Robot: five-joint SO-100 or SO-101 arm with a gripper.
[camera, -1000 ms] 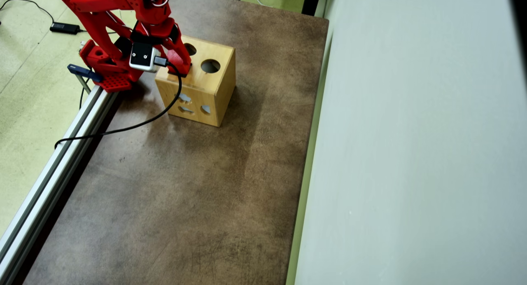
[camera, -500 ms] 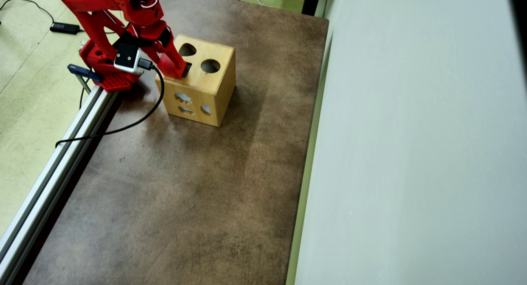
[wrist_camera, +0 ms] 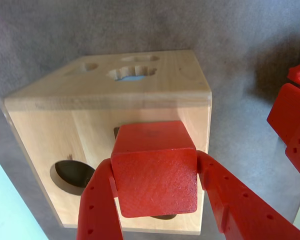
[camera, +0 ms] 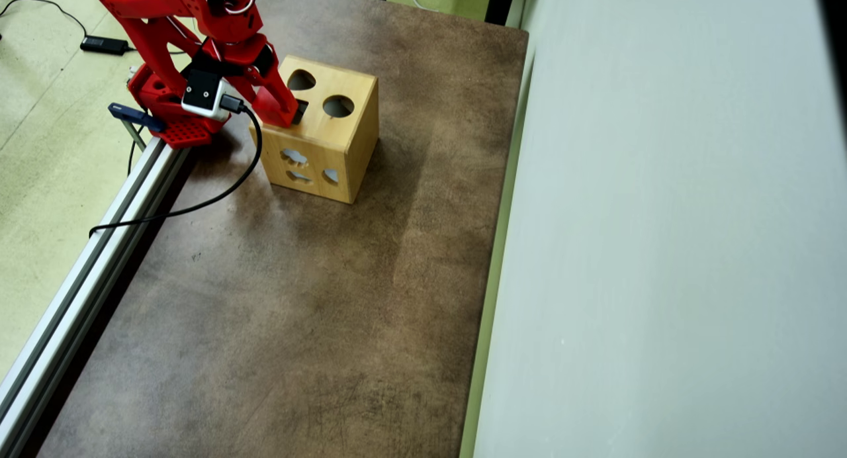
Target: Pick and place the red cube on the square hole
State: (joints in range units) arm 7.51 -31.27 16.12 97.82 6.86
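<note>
**Red cube carried clear of the far cutouts and poised at the square hole**

Wrist view: the gripper (wrist_camera: 157, 197) is clamped on the red cube (wrist_camera: 155, 170), one red finger pressed against each side face, the cube square between them and raised above the top of the wooden shape-sorter box (wrist_camera: 107, 130). A dark corner of the square hole (wrist_camera: 116, 132) shows just behind the cube's upper left edge; the rest of that cutout is hidden by the cube. The round cutout (wrist_camera: 70, 176) lies open to the left, well clear of the load.

Overhead view: the gripper (camera: 286, 117) sits at the left edge of the box top, with the dark square hole (camera: 301, 109) partly exposed beside the fingertips; the cube itself is partly visible at the fingertips here. Compared with one second ago, the wrist has drawn back toward the arm's base, uncovering the heart-like cutout (camera: 301, 80); over the last half second the pose is almost unchanged.

Interpretation: the transport phase appears finished and fine alignment is under way. The cube seems to overlap the hole but its edges are not yet visibly parallel to it, so a small correction and descent probably precede release. The box rests on the brown worktop (camera: 298, 299).
</note>
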